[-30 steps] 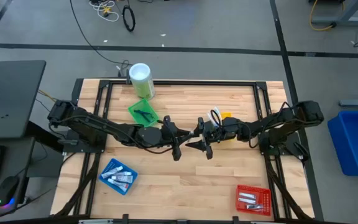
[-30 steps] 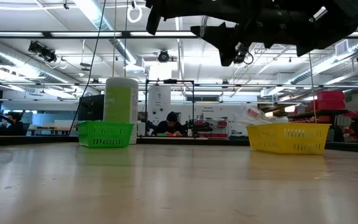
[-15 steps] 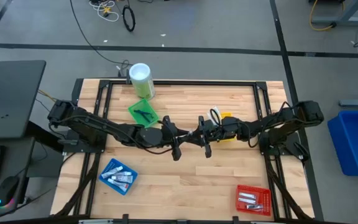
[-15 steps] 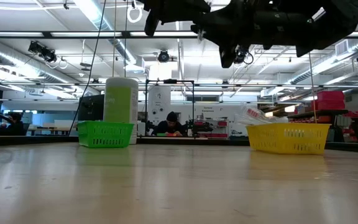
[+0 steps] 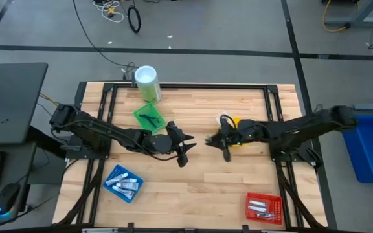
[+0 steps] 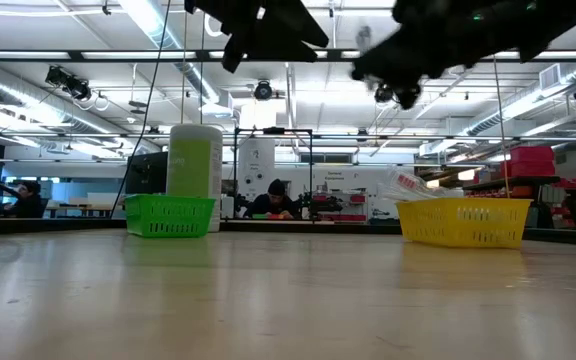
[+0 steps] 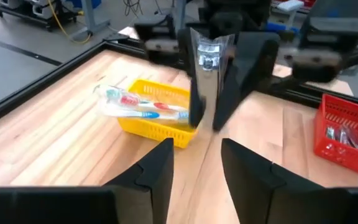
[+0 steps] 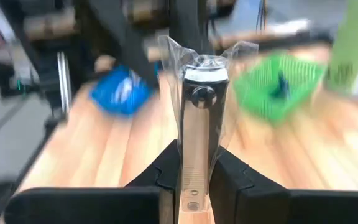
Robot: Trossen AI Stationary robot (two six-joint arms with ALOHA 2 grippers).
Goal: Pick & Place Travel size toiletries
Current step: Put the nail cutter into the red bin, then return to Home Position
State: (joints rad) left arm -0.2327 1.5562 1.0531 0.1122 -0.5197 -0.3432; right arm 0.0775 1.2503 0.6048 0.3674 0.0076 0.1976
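Note:
A slim silvery toiletry in a clear wrapper [image 8: 199,106] stands between the fingers of my right gripper [image 5: 212,140], which is shut on it high above the table's middle. My left gripper [image 5: 188,147] faces it from the left, a short gap away, open and holding nothing. In the left wrist view the wrapped toiletry [image 7: 205,55] shows ahead of my open left fingers. Toothbrushes [image 7: 143,109] lie in the yellow tray [image 7: 157,127]. Small tubes lie in the blue tray [image 5: 122,182] and slim silvery wrapped pieces in the red tray [image 5: 264,207]. My right gripper pinches the wrapped toiletry's lower part [image 8: 194,163] between its two fingers. The fingers come nearly level from the table's right side. The toiletry's round-capped end [image 8: 205,78] and loose wrapper stick out past the fingertips. It is lifted clear of the table.
A green tray [image 5: 149,117] with dark pieces and a tall green canister with a white lid [image 5: 146,83] stand at the far left. The yellow tray [image 5: 237,122] lies partly under my right arm. Bare wood lies below both grippers.
The two grippers met over the table's middle. My right gripper shut on the wrapped toiletry and my left gripper opened. My right gripper then drew back toward the table's right edge with the toiletry, leaving a gap between the two.

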